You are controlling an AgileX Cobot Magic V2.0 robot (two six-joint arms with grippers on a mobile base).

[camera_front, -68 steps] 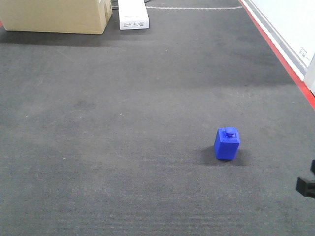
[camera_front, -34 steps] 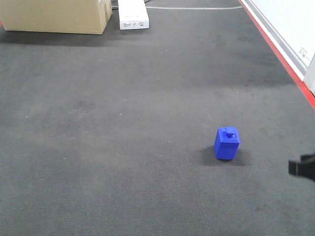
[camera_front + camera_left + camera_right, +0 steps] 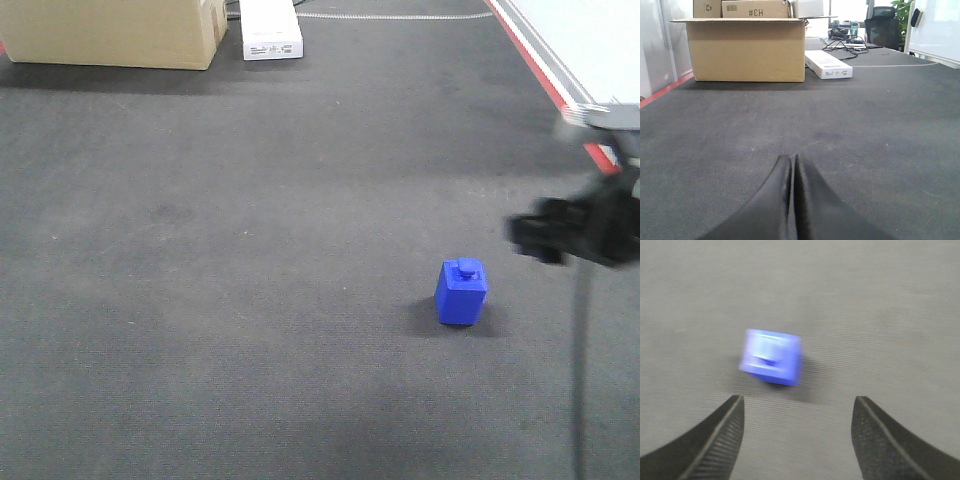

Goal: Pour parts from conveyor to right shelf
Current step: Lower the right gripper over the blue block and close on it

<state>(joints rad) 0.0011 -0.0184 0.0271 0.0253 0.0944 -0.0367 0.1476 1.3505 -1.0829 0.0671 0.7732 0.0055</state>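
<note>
A small bright-blue block [image 3: 461,291] with a round knob on top stands upright on the dark grey conveyor belt [image 3: 250,250]. My right gripper [image 3: 535,238] hangs blurred above the belt, up and to the right of the block, apart from it. In the right wrist view the blue block [image 3: 771,357] lies ahead of the wide-open right gripper [image 3: 797,402], with nothing between its fingers. My left gripper [image 3: 792,159] is shut with nothing in it, well above the belt. The right shelf is out of view.
A cardboard box [image 3: 115,32] and a flat white box [image 3: 270,30] rest at the belt's far end. A red side rail [image 3: 545,75] runs along the belt's right edge, with a white panel beyond it.
My right gripper has risen from the lower right edge of the front view and moved in over the belt toward the block. The block has not moved.
</note>
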